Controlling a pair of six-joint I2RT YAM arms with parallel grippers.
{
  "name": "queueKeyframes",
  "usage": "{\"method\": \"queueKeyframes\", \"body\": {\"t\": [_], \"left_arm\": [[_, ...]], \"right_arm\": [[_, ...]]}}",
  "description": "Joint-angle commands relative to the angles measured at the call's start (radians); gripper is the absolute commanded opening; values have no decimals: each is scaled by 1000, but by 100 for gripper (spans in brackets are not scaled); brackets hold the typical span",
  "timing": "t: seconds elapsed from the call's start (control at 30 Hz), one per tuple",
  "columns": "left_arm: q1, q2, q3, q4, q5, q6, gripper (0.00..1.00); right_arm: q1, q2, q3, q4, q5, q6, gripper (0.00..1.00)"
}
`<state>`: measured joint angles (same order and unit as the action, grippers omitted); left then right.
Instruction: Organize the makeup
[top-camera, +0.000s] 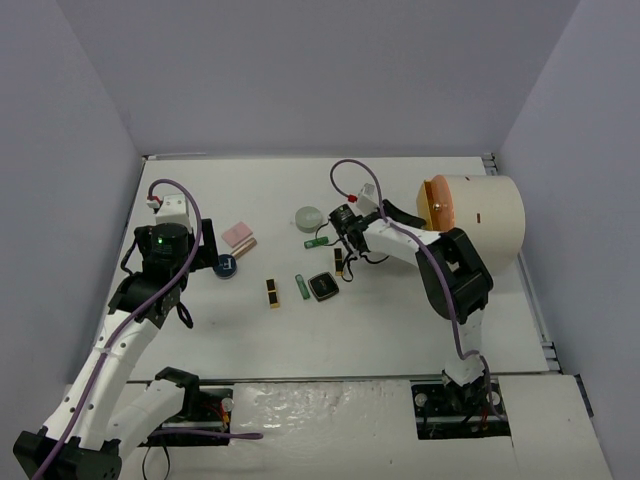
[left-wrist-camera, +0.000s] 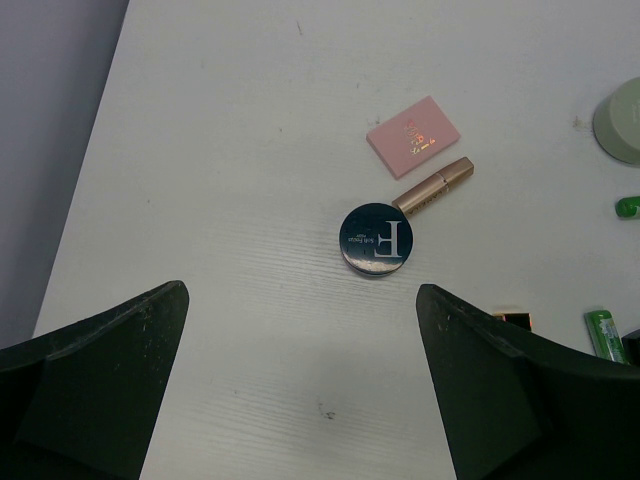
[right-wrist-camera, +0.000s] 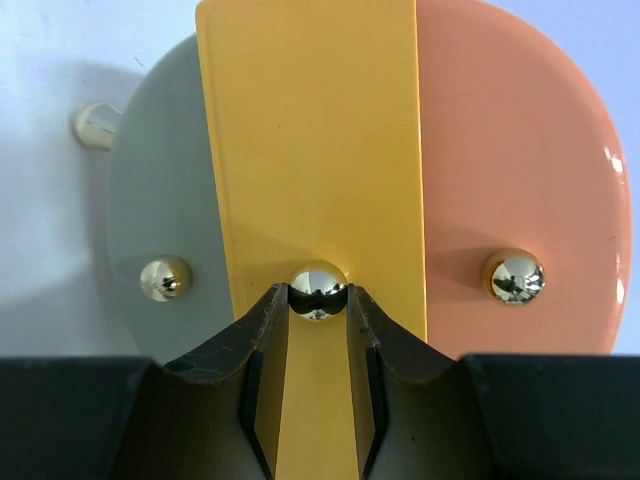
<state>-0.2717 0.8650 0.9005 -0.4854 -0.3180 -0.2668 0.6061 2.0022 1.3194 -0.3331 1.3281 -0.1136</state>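
Observation:
The makeup lies on the white table (top-camera: 400, 320). A dark blue compact (left-wrist-camera: 375, 240) sits just ahead of my open left gripper (left-wrist-camera: 302, 290), with a pink palette (left-wrist-camera: 414, 136) and a rose tube (left-wrist-camera: 433, 186) beyond it. Farther right are a pale green compact (top-camera: 309, 216), green tubes (top-camera: 301, 286), a black compact (top-camera: 322, 287) and black-gold lipsticks (top-camera: 272, 292). My right gripper (right-wrist-camera: 317, 295) is at the face of the cream drum (top-camera: 485, 215). Its fingertips (right-wrist-camera: 272, 300) press both sides of the shiny middle knob (right-wrist-camera: 318, 278) on the yellow drawer (right-wrist-camera: 310, 150).
The drum lies on its side at the right, its orange front (top-camera: 437, 203) facing left. A grey panel (right-wrist-camera: 165, 180) and an orange panel (right-wrist-camera: 520, 150), each with a knob, flank the yellow drawer. Purple walls enclose the table.

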Motion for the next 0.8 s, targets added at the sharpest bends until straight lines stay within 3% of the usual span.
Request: {"method": "queueKeyframes", "body": {"t": [0.0, 0.77], "left_arm": [[9, -2, 41, 31, -9, -12, 97], [9, -8, 43, 30, -10, -12, 97]], "right_arm": [[52, -44, 64, -4, 14, -15, 4], [158, -16, 113, -4, -85, 11, 6]]}}
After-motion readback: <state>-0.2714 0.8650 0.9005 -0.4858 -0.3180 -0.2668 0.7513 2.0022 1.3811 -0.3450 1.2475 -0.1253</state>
